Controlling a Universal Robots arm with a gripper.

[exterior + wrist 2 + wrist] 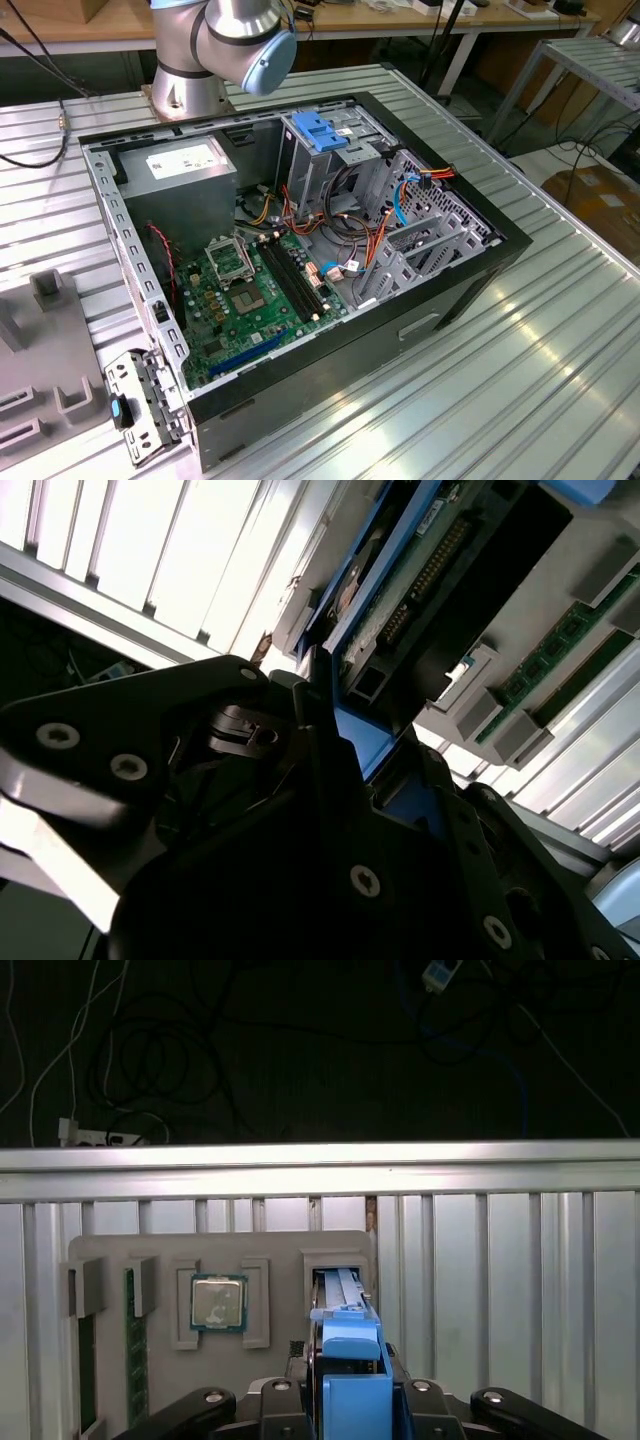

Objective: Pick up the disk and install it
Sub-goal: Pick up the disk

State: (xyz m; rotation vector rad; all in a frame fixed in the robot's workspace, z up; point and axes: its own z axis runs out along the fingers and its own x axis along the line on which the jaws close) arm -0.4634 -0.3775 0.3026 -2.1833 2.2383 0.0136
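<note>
The disk (343, 1305) stands on edge in a slot of a grey holder tray (100, 1250), with its blue side rail facing the first wrist camera. In the second wrist view the disk (420, 575) shows its blue rail, green circuit board and connector pins. My gripper (350, 1400) straddles the blue rail with one finger pressed against each side, shut on the disk. In the second wrist view the black gripper (375, 770) body hides the lower part of the disk.
An open computer case (470, 270) lies on the ribbed metal table, with a motherboard (250, 290), a grey power supply (185, 165) and an upright drive cage with a blue handle (320, 130). The tray also holds a processor chip (218, 1302) and a memory stick (133, 1340). The robot base (200, 60) stands behind the case.
</note>
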